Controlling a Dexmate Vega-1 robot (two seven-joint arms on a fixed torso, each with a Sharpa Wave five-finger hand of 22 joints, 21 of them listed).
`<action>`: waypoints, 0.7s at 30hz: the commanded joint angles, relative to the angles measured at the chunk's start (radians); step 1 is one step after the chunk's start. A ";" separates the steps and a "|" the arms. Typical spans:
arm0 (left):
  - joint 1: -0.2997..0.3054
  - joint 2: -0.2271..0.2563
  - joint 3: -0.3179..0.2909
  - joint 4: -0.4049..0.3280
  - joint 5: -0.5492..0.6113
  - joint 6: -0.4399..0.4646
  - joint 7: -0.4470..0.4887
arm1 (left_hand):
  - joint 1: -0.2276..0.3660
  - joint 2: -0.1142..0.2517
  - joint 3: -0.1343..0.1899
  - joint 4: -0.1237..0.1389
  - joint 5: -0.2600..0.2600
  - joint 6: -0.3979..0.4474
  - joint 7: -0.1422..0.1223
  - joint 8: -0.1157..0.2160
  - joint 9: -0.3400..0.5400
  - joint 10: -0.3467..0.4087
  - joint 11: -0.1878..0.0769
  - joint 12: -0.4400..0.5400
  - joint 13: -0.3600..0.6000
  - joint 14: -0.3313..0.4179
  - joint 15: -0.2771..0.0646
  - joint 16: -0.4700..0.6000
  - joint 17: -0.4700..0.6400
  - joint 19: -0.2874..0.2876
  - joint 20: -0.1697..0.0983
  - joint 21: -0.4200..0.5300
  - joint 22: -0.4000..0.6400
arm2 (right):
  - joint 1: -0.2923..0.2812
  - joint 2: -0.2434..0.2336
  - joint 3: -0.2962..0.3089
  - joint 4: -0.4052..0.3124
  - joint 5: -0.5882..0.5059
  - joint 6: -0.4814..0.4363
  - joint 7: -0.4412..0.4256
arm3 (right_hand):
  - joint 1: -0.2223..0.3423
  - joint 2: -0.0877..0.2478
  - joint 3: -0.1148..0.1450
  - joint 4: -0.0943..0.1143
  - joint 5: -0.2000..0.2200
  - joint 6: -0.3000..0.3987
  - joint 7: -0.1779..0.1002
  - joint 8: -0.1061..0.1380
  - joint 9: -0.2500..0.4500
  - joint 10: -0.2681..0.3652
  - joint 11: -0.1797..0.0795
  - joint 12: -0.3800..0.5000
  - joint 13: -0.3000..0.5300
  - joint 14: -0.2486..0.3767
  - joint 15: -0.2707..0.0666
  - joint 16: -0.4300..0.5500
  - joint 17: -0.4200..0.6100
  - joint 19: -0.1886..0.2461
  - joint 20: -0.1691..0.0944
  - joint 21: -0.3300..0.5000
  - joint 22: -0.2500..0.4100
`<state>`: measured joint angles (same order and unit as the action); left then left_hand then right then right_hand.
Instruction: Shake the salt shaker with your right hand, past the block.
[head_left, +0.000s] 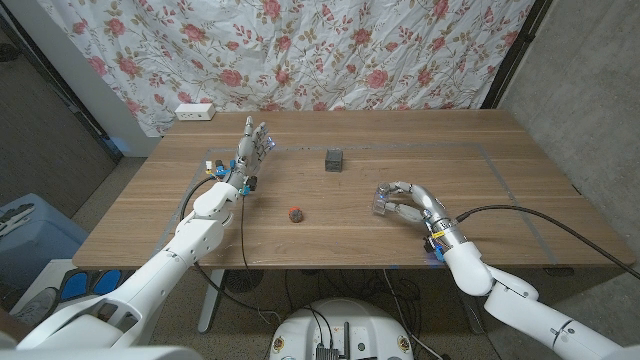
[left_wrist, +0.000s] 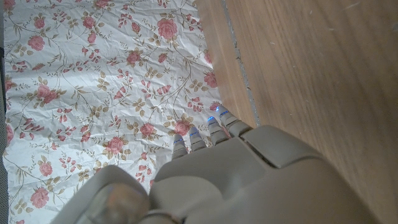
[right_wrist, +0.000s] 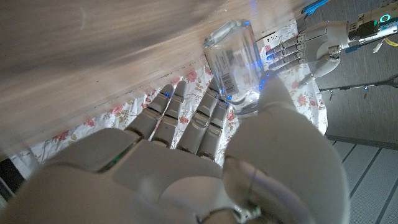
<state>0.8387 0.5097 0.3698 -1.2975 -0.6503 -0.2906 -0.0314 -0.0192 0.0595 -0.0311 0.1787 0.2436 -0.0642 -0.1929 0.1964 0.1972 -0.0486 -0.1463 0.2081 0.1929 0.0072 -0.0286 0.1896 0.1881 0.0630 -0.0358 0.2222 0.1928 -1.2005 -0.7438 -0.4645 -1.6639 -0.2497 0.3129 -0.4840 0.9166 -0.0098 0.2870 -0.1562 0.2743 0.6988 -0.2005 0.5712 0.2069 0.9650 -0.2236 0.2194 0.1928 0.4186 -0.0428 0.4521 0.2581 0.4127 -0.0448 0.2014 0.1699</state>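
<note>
Head view, wooden table (head_left: 500, 170) before a floral curtain (head_left: 300, 50). A white power strip (head_left: 195, 112) lies at the table's far edge, upper left of the frame. A dark block (head_left: 334, 158) stands at upper centre; a small red-brown object (head_left: 296, 213) lies below and left of it, near the frame's middle. The block stands up and to the left of the right hand (head_left: 408, 204), well apart from it. The left hand (head_left: 250, 150), left of centre, is released: fingers extended and apart, grasping nothing. The right hand, right of centre, grasps the salt shaker (head_left: 384, 200); the thumb and fingertips pinch its body, and one end projects to the left. Right wrist view: the salt shaker (right_wrist: 233, 65) is clear glass bearing a barcode label, held between the thumb and fingertips.
</note>
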 joint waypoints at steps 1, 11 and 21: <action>0.000 0.000 0.000 -0.001 0.000 0.000 0.000 | 0.000 0.101 0.000 0.008 0.004 0.003 -0.007 0.004 0.006 -0.001 -0.009 0.004 0.004 0.001 -0.106 0.005 0.006 0.005 -0.024 0.004 0.005 | 0.036 -0.013 0.023 0.002 0.012 0.003 0.023 | 0.018 0.001 0.005 -0.005 -0.006 0.014 -0.009 0.004 0.004 0.013 0.000 0.007 0.006 0.011 -0.156 0.010 0.006 0.008 -0.011 0.000 0.002; 0.000 0.000 0.000 -0.001 0.000 0.001 0.000 | 0.000 0.101 0.000 0.008 0.004 0.004 -0.008 0.005 0.006 0.000 -0.010 0.004 0.004 0.001 -0.106 0.005 0.006 0.005 -0.024 0.004 0.005 | 0.075 -0.004 0.019 0.034 0.000 0.031 0.021 | 0.030 -0.001 0.000 -0.007 -0.012 0.024 -0.009 0.007 0.004 0.024 0.000 0.005 0.006 0.019 -0.153 0.016 0.008 0.011 -0.010 -0.001 0.002; 0.001 0.000 0.000 -0.001 0.000 0.001 0.000 | 0.000 0.101 0.000 0.008 0.004 0.004 -0.008 0.005 0.006 0.000 -0.009 0.004 0.004 0.002 -0.106 0.005 0.006 0.005 -0.024 0.004 0.005 | 0.112 0.001 0.012 0.059 -0.064 0.056 -0.014 | 0.036 0.000 -0.002 -0.007 -0.016 0.027 -0.011 0.007 0.004 0.029 0.000 0.003 0.006 0.021 -0.154 0.019 0.008 0.012 -0.009 -0.001 0.002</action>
<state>0.8388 0.5101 0.3698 -1.2985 -0.6506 -0.2902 -0.0311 -0.0192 0.0595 -0.0311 0.1787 0.2436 -0.0642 -0.1929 0.1964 0.1973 -0.0486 -0.1463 0.2081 0.1929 0.0072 -0.0286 0.1896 0.1881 0.0629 -0.0358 0.2222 0.1928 -1.1279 -0.7475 -0.4468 -1.6318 -0.2611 0.3422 -0.4692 0.9444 -0.0191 0.2826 -0.1604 0.2621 0.7132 -0.2043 0.5709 0.2069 0.9846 -0.2252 0.2186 0.1974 0.4291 -0.0429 0.4674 0.2627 0.4162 -0.0411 0.2014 0.1699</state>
